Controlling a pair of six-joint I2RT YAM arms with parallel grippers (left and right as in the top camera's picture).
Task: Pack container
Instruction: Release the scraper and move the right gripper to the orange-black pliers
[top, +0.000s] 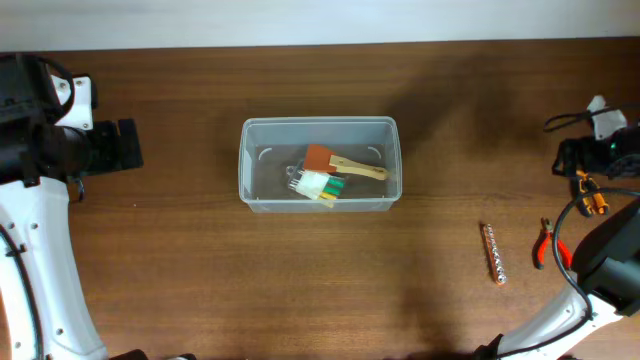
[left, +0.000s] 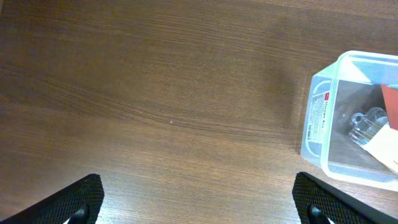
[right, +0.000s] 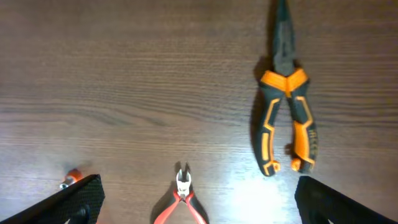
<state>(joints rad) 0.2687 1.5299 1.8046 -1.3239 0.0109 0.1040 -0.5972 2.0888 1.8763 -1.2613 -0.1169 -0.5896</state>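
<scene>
Left pincer (left: 196, 194) gapes wide, empty, above the counter (left: 155, 93). The container (top: 320, 124) sits mid-counter, holding a wooden-handled tool (top: 352, 166) and a small pack (top: 318, 186). Right pincer (right: 198, 190) spreads wide, empty, over orange-black pliers (right: 286, 118) and red cutters (right: 181, 202).
</scene>
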